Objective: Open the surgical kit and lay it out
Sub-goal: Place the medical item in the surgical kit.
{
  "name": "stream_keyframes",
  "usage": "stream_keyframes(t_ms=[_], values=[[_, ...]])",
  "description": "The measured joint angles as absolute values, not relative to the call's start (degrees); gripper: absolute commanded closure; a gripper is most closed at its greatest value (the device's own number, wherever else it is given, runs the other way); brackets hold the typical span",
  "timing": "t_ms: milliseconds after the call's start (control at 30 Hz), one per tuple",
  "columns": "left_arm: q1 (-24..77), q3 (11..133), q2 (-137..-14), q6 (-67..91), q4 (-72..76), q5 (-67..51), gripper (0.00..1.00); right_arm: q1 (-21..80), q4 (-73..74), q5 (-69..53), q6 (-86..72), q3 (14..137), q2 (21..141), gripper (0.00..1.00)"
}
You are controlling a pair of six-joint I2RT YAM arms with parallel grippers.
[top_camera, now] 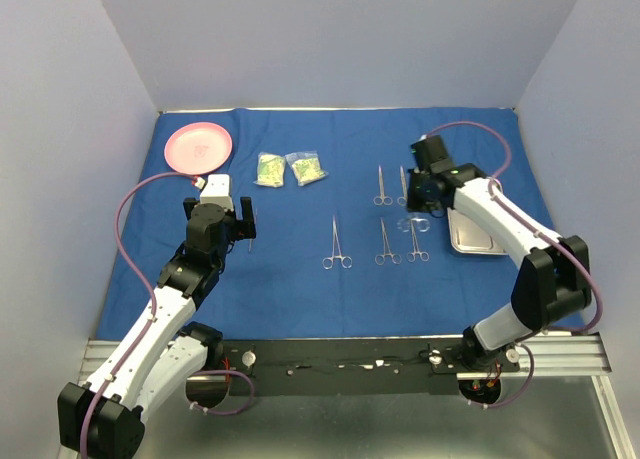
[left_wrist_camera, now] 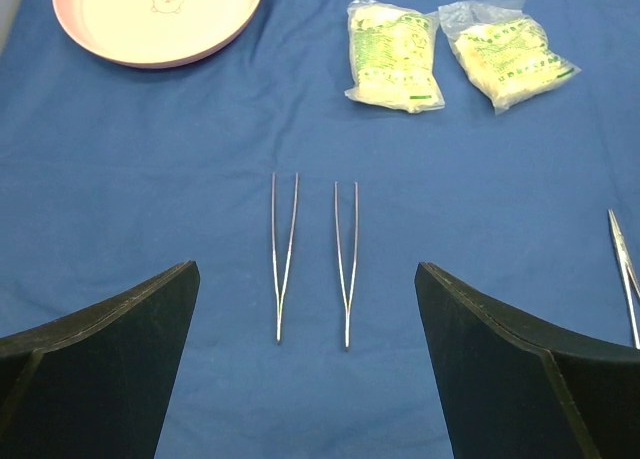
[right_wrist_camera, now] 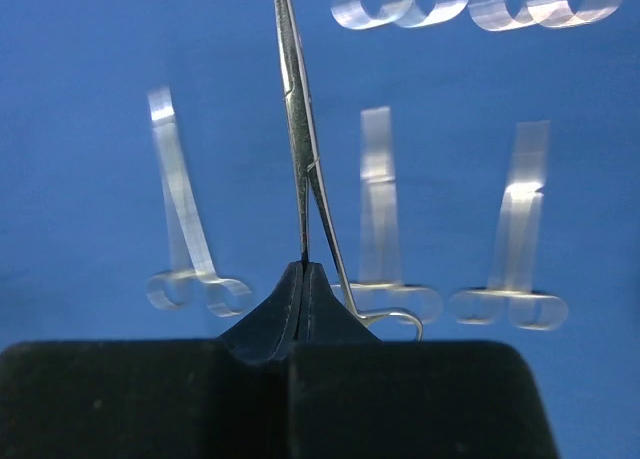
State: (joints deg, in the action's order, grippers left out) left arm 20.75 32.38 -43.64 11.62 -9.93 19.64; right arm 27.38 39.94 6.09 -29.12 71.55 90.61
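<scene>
Your right gripper (right_wrist_camera: pixel 305 269) is clamped on thin, stiff, slippery forceps (right_wrist_camera: pixel 294 99); hold near the rings. Your left gripper (left_wrist_camera: pixel 305 269) is spread apart above light tweezers (left_wrist_camera: pixel 280 309)

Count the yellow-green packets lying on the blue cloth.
2. The left packet and the right packet lie side by side on the cloth, right of the pink plate. None seems hidden.

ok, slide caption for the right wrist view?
Right gripper shut on a forceps; other forceps blurred on blue cloth.
</scene>
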Motion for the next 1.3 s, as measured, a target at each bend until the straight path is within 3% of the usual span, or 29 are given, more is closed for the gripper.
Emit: stream_keyframes(t_ms=[500, 1300], values=[[20.8, 32.4, -43.2, 12.3, -10.9, 25.2, 0.01, 50.5, 39.0, -0.8, -48.1, 93.3, 115.0, 0.99], [22.2, 32.4, -42.9, 12.3, -11.8, 26.3, 0.01, 52.2, 39.9, 0.8, -57.0, 94.5, 123.1, 0.98]])
